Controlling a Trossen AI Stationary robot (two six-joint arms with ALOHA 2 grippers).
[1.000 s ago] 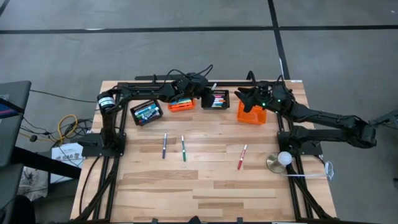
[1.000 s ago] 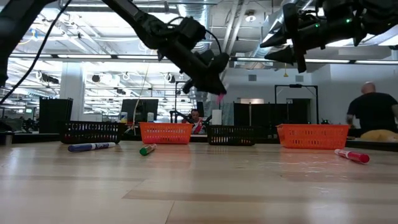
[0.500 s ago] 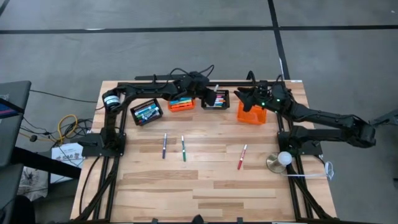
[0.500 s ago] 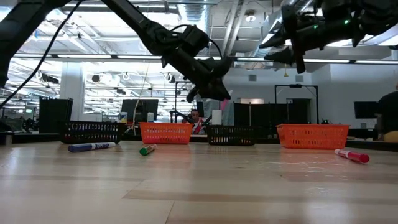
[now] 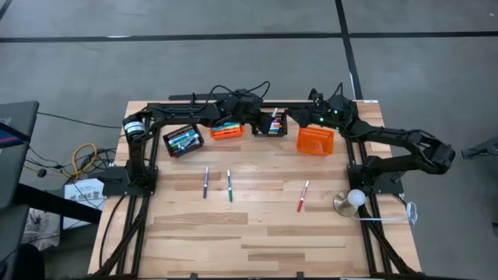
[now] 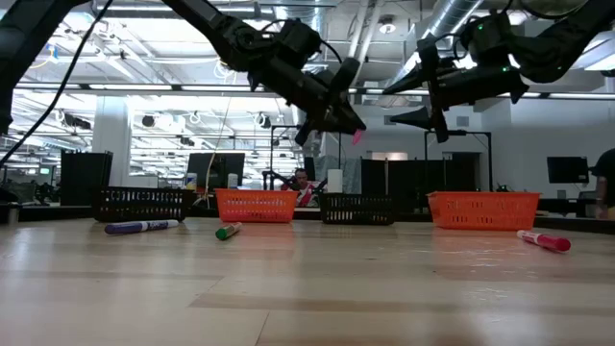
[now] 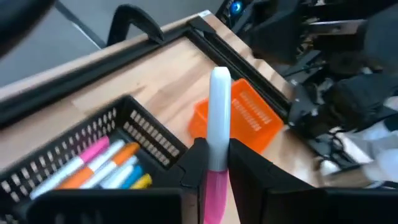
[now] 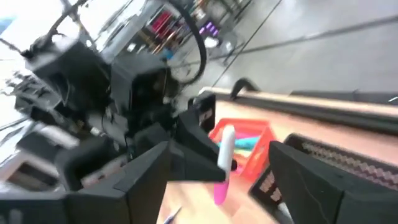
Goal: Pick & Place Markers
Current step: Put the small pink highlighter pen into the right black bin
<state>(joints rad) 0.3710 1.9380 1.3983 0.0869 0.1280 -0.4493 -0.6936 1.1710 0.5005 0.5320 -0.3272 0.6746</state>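
Note:
A marker [image 7: 219,106] with a pink barrel and a white end hangs over the far black basket [image 5: 271,124], which holds several markers; my left gripper [image 5: 263,117] is shut on it. My right gripper [image 6: 411,97] stands open a short way to its right, above the orange basket [image 5: 315,138]. It points at the held marker [image 8: 224,155] without touching it. Three more markers lie flat on the wood: a purple one [image 5: 205,181], a green one [image 5: 229,185] and a red one [image 5: 303,196]. My left gripper pinches the marker between its two fingers about mid-length, where the pink barrel meets the white part [image 7: 217,163]. The white end [image 7: 219,78] sticks up and out past the fingertips, and the pink end [image 6: 357,136] shows below them. The marker is lifted clear of basket and table.
Four small mesh baskets line the far edge: black [image 5: 184,140], orange [image 5: 227,130], black, orange. A white ball on a round stand [image 5: 354,199] sits at the right edge. The near half of the wooden table [image 5: 257,241] is bare wood.
My right gripper has swung toward the table's left and sunk a little, closing on the left gripper, while rolling and opening wider. My left gripper has rolled and risen slightly, tipping the held marker more upright.

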